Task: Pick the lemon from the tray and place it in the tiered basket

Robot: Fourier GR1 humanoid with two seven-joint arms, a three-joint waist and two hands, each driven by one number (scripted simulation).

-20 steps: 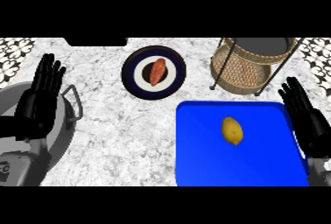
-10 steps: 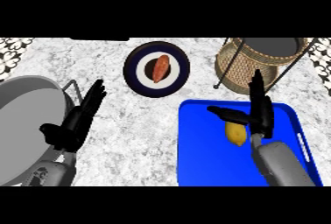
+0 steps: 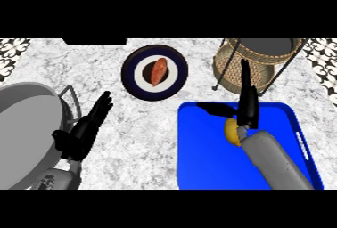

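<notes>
Risking a nudge that rolls the lemon (image 3: 231,132) away across the tray (image 3: 204,164) if the fingers close off-centre, right hand (image 3: 246,109) hangs over it spread open, thumb out, holding nothing, tiered basket (image 3: 253,62) just beyond the tray, left hand (image 3: 82,129) open, empty, above the counter (image 3: 132,151).

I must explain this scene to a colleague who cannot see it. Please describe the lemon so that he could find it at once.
Look for the large blue tray at the counter's lower right, just below the wicker tiered basket. The lemon lies near the tray's middle, partly hidden under the right hand. It is the only yellow thing, and the only thing on the tray.
</notes>
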